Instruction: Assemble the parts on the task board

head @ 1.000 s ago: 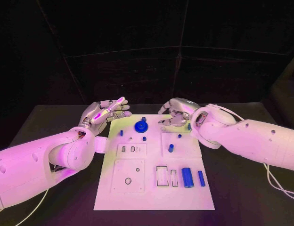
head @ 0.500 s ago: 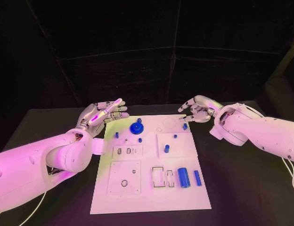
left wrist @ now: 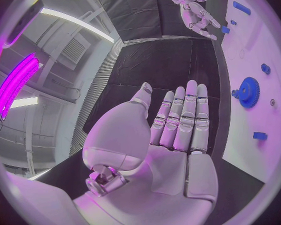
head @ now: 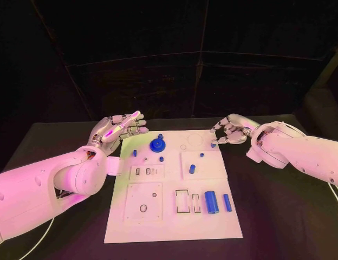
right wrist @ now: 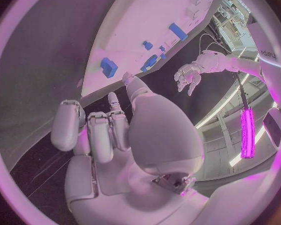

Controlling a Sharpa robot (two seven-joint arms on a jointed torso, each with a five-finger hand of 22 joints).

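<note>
I see a black table (head: 52, 141) backed by dark curtain panels (head: 138, 81). Overhead, my wrist cameras catch long ceiling strip lights (left wrist: 75, 22) and a vent grille (left wrist: 73, 50).

Matte black tabletop (head: 44, 146) w/ flat white rectangular plastic task board (head: 173, 225) lying on it, mid-table, long side running away from robot

The white rectangular task board (head: 173, 216) is lying in the middle of the black desk (head: 286, 216), with the blue toothed gear part (head: 158, 144) sitting on its far end and the blue cylinder part (head: 211, 202) lying near its right edge, a slimmer blue bar part (head: 227, 202) lying just to the right of it. The left robot hand (head: 121, 128) is hovering off the board's far left corner, and the right robot hand (head: 232, 130) is hanging by its far right corner, the gear lying between them.
</note>
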